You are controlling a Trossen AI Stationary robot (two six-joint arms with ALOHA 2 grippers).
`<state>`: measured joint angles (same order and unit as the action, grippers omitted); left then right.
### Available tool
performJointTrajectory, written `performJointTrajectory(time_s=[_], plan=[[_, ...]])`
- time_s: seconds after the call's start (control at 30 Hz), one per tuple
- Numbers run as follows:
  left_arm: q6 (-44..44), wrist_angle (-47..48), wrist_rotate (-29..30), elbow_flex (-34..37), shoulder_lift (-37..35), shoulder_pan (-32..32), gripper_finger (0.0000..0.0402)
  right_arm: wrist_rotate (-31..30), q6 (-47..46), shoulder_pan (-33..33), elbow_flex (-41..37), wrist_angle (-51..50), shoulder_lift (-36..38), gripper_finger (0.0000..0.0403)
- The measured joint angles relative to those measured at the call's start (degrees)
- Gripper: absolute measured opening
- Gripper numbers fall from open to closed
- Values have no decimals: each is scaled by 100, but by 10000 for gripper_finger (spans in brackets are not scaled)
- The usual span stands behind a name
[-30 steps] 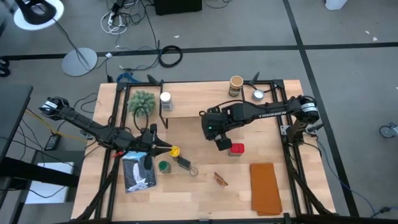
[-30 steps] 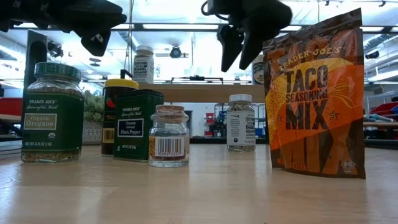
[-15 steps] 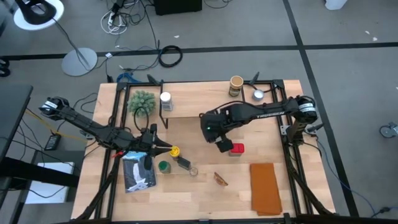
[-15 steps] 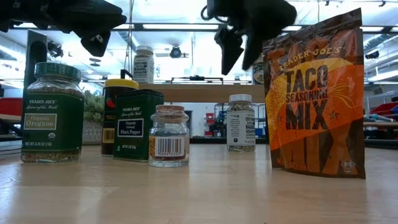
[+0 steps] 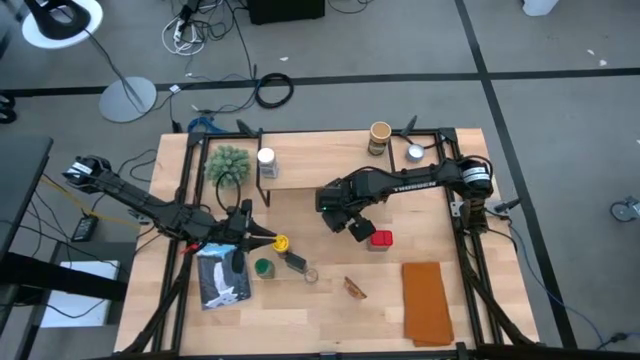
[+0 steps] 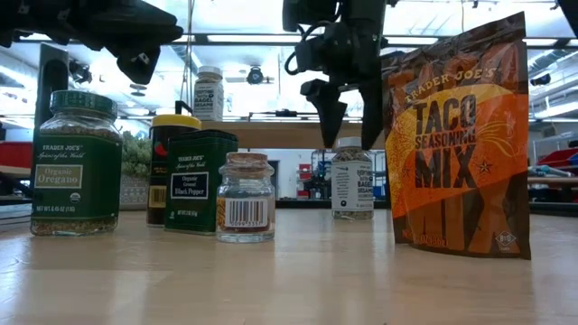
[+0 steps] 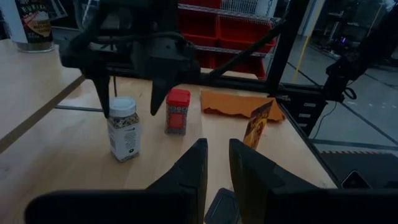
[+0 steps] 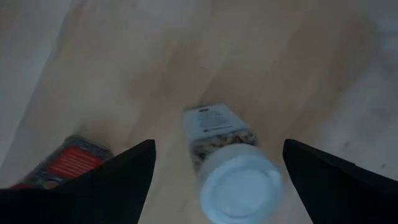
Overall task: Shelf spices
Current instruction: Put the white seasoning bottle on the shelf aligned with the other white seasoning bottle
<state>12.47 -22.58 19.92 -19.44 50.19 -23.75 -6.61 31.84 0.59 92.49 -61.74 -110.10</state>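
Observation:
A white-lidded spice jar (image 8: 239, 186) stands on the tabletop mid-table, next to a red tin (image 7: 177, 111). My right gripper (image 6: 349, 135) points down over the jar. It is open, a fingertip on either side of the white lid (image 7: 122, 106), and touches nothing. The gripper hides the jar in the high view. My left gripper (image 5: 263, 238) hovers level at the table's left near the yellow-lidded jar (image 5: 281, 243); its fingers (image 7: 199, 168) are all but shut, with nothing between them. The shelf (image 5: 320, 160) at the far side carries another white-lidded jar (image 5: 266, 158) and a tan cylinder (image 5: 379, 135).
A green-lidded oregano jar (image 6: 74, 162), a dark pepper tin (image 6: 200, 181) and a small glass jar (image 6: 246, 197) stand near the left gripper. A taco seasoning pouch (image 6: 456, 135) stands near the front edge, beside an orange cloth (image 5: 427, 300). A fuzzy plant (image 5: 228, 162) and a silver cup (image 5: 415, 153) sit on either side of the shelf.
My right gripper has come down over the white-lidded jar, shifting a little toward the table's left and rolling about its own axis. Its fingertips now stand level with the lid, one on each side. The jar has not moved.

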Motion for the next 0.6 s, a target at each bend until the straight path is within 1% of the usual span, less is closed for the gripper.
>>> performJointTrajectory(time_s=[0.23,0.4,0.47,0.6], plan=[[0,33,0,0,2,0,69,39,294,-213,-2,-206,-49,335],[-7,32,2,0,2,0,69,44,521,-290,-2,-222,-46,317],[-12,34,1,0,2,0,69,133,556,-298,-4,-252,-46,309],[-17,36,2,0,2,0,69,173,580,-294,-202,-182,-46,299]])
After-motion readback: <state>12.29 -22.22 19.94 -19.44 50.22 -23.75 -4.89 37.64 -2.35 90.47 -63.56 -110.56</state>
